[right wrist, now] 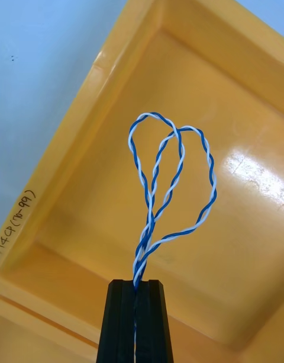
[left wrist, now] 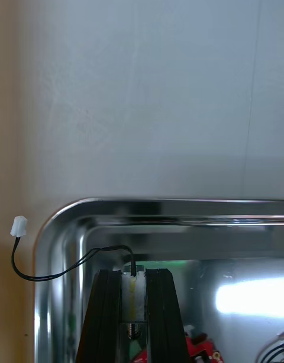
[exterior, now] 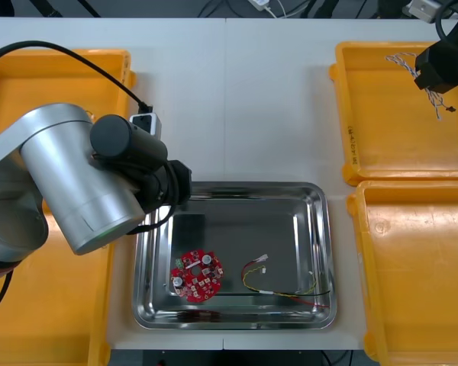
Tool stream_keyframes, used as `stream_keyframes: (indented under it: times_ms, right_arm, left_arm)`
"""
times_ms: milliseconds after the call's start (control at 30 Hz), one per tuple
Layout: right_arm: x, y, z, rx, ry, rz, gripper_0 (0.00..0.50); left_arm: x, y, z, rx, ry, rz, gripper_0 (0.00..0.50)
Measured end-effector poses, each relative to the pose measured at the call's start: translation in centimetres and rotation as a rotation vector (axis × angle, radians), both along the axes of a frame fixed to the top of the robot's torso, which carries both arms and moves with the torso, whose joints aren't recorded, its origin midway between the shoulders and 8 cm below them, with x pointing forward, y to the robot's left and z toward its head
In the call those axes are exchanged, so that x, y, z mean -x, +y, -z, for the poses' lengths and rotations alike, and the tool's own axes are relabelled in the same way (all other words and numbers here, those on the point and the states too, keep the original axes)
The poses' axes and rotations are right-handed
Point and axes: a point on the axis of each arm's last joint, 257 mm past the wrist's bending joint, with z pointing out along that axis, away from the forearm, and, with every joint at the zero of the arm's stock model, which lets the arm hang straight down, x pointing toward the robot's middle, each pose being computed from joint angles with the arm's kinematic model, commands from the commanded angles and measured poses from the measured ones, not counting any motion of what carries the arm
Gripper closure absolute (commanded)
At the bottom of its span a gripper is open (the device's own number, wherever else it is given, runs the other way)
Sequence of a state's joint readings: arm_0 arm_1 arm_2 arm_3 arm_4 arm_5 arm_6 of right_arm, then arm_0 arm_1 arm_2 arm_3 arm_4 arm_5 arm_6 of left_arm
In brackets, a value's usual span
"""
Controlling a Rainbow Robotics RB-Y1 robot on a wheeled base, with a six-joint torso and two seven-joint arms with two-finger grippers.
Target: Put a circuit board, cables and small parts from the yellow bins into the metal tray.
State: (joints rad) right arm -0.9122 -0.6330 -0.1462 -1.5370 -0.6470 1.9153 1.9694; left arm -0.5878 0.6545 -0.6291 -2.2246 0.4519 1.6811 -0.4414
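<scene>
Blue-and-white twisted cable sits clamped in the right end effector over a right-side yellow bin; left wrist view catches the left end effector pinched on a black cable at the metal tray corner; front view adds a red circuit board inside

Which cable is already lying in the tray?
The red and yellow cable, loose on the metal tray floor. The blue-white cable is held in the right claw; the black cable in the left claw.
</scene>
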Motion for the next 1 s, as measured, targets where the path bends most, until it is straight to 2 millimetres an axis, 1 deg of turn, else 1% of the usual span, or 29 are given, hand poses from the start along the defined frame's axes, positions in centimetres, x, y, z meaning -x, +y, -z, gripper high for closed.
stream_keyframes:
  times_ms: [100,167,300,400,533,667,900,967,1000]
  right_arm:
    - [0.5,0.9,0.2,0.005,-0.020,-0.028,0.500]
    - [0.8,1.7,0.3,0.005,-0.034,-0.050,0.500]
    - [1.2,3.5,0.7,-0.025,-0.031,-0.092,0.500]
    - [1.5,4.7,0.9,-0.061,-0.021,-0.116,0.500]
    - [1.9,5.8,0.8,-0.092,-0.012,-0.138,0.500]
    - [2.0,6.5,0.7,-0.071,-0.021,-0.160,0.500]
    - [2.4,7.6,1.5,-0.049,-0.001,-0.169,0.500]
    - [2.5,7.7,1.6,-0.047,0.002,-0.173,0.500]
    - [2.5,7.8,1.7,-0.046,0.003,-0.175,0.500]
  left_arm:
    - [0.2,-0.5,1.1,0.039,0.003,-0.051,0.500]
    - [0.3,-0.7,2.2,0.037,0.004,-0.052,0.500]
    - [0.7,-0.6,4.6,0.018,0.029,-0.050,0.500]
    - [1.1,-0.4,5.6,0.002,0.047,-0.052,0.500]
    - [1.3,-0.6,6.0,-0.002,0.054,-0.047,0.500]
    - [1.5,-0.6,6.3,-0.006,0.060,-0.044,0.499]
    - [1.3,-0.8,6.3,0.001,0.056,-0.041,0.496]
    - [1.3,-0.8,6.3,0.001,0.057,-0.041,0.477]
    - [1.3,-0.8,6.3,0.002,0.056,-0.041,0.426]
